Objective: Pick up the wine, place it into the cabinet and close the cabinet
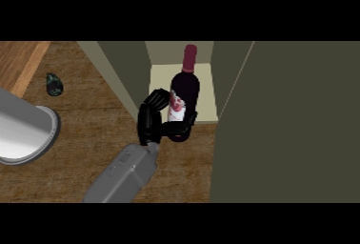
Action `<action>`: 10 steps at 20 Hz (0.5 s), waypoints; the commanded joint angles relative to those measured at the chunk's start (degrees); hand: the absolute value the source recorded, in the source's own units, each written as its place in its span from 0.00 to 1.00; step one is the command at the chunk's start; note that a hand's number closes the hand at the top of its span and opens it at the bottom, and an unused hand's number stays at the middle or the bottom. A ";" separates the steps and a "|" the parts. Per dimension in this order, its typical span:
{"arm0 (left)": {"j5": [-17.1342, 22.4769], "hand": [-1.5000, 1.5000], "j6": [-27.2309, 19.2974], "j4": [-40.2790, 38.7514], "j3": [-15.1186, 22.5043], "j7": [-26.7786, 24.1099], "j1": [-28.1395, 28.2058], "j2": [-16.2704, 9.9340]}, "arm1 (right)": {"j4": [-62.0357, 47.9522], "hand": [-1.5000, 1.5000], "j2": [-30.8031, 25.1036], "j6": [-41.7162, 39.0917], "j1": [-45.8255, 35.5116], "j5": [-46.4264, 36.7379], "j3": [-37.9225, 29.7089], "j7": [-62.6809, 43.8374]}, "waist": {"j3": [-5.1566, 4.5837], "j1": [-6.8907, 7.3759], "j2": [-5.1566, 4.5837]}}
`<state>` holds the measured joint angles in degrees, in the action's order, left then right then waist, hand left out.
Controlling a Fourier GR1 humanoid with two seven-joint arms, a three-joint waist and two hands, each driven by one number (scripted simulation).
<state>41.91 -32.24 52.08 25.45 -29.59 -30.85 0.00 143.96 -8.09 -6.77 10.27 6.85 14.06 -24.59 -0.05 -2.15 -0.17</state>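
The wine bottle (185,88) is dark with a red capsule and a pale label. It is held up in my hand at the front of the open cabinet's pale shelf (208,76), its base still short of the shelf's front edge. My left hand (152,119) is beside the bottle's left side, fingers and thumb curled round its lower body. The grey forearm runs down to the view's lower edge. The cabinet's door (288,124) stands open and fills the right side of the view. My right hand does not show.
A large grey cylindrical object (21,128) lies at the left edge on the wooden counter (91,138). A small dark green item (54,84) sits at the upper left. The cabinet's left wall (123,71) stands just left of my hand.
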 commanded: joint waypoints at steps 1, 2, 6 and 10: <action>2.34 1.00 3.06 -3.52 -2.10 -0.17 -2.52 0.00 | 12.66 0.00 -0.25 1.43 2.37 5.59 0.29 -7.10 | 0.00 0.61 0.12; 5.61 1.00 1.75 -6.91 -1.48 -2.91 -4.93 0.00 | 11.53 0.00 -1.46 -0.52 3.47 8.79 -2.93 -4.78 | 0.01 -0.71 -0.15; 6.81 1.00 -0.71 -7.25 -0.44 -0.21 -8.10 0.00 | 11.54 0.00 -0.43 1.33 -0.07 6.62 -0.83 -8.54 | -0.02 0.33 0.03; 7.24 1.00 1.10 -14.55 -3.84 0.48 -14.17 0.00 | 11.17 0.00 0.81 1.19 0.66 6.14 0.28 -6.33 | -0.01 -0.35 -0.14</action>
<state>47.61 -31.05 41.96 22.67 -29.48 -40.65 -0.01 144.05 -7.31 -6.66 9.93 7.09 14.35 -25.74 -0.03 -2.22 -0.19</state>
